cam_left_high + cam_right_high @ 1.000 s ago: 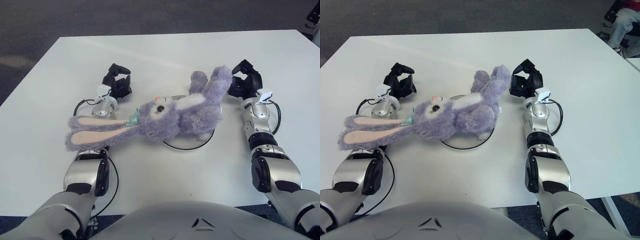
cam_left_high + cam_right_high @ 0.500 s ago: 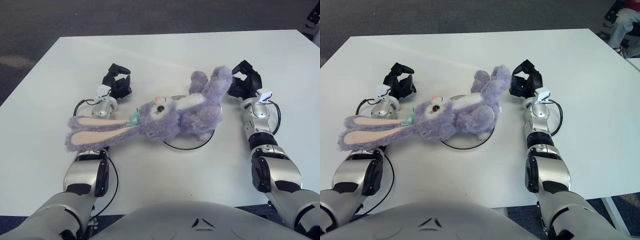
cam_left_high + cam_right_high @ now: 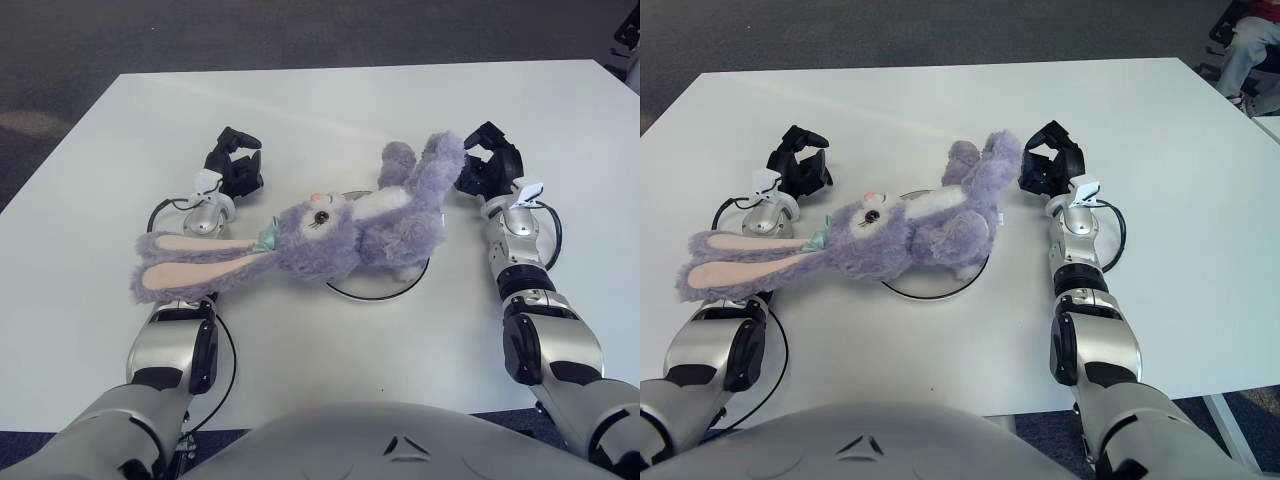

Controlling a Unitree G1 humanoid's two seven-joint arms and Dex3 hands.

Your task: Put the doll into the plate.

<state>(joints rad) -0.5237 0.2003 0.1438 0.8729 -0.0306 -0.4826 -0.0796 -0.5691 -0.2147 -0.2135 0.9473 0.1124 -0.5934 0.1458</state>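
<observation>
White counter [image 3: 330,110] fills most of the view, with dark floor beyond its far edge.

Doll [image 3: 340,225] — a purple plush rabbit — lies on its side across the middle of the counter. Torso and head sit over the plate; legs point up and to the right, toward the right hand. The long ears, pink inside, stretch left well past the plate rim and drape over the left forearm. A small teal bow sits at the base of the ears.

Plate [image 3: 380,290] is largely covered by the doll; only a dark arc of rim shows at the near side, plus a short piece by the doll's head. It appears shallow, though too little is exposed to be sure.

Right hand [image 3: 488,160] shows just beside the doll's raised feet, fingers curled inward, gripping nothing — a foot seems to touch or nearly touch it.

Left hand [image 3: 233,165] shows beyond the ears, to the left of the doll's head, apart from the plush, fingers likewise curled on nothing.
</observation>
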